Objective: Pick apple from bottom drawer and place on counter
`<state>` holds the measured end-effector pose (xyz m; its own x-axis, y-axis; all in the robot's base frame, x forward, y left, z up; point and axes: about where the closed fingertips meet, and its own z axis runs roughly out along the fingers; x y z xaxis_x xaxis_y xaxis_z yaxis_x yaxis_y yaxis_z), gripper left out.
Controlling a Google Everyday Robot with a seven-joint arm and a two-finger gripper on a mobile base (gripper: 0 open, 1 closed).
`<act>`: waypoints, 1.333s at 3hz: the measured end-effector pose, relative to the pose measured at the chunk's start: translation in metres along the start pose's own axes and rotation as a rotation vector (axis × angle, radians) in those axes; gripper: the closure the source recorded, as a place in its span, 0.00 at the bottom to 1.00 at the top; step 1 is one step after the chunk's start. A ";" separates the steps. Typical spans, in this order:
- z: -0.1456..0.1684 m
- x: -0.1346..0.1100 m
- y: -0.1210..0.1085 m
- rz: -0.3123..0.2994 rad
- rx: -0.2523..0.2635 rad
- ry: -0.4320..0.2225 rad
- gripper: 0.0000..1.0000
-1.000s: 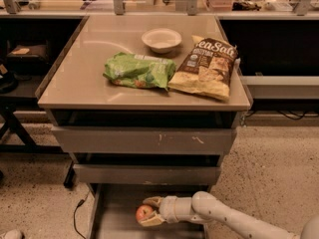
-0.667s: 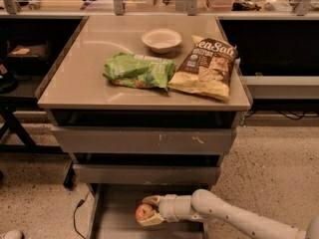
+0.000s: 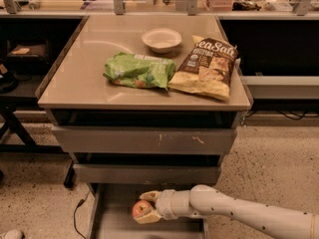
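some change over the last second: tool (image 3: 143, 207) still clamped on apple (image 3: 140, 209), in the open bottom drawer (image 3: 118, 224), lower centre, now being lifted. grasp looks done, lift has begun. bench (image 3: 82, 76) above holds green bag (image 3: 137, 71), chip bag (image 3: 205, 66) and bowl (image 3: 161, 39). its left side is bare. upper drawer fronts (image 3: 144, 141) sit over the way up.

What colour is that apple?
Apple: red-orange, yellowish patch, at the gripper in the bottom drawer; camera view.

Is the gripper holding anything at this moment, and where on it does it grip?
The gripper, reaching into the open bottom drawer, has its two fingers clamped on opposite sides of the apple.
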<state>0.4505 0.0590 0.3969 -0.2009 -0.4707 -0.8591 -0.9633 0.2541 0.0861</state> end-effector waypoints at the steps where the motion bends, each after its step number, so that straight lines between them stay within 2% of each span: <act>1: -0.012 -0.040 0.005 -0.035 -0.001 -0.014 1.00; 2: -0.012 -0.040 0.005 -0.035 -0.001 -0.014 1.00; 3: -0.019 -0.065 0.012 -0.058 -0.002 -0.016 1.00; 4: -0.023 -0.107 0.029 -0.088 -0.037 -0.023 1.00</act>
<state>0.4402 0.0976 0.5026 -0.1114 -0.4703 -0.8754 -0.9830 0.1812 0.0277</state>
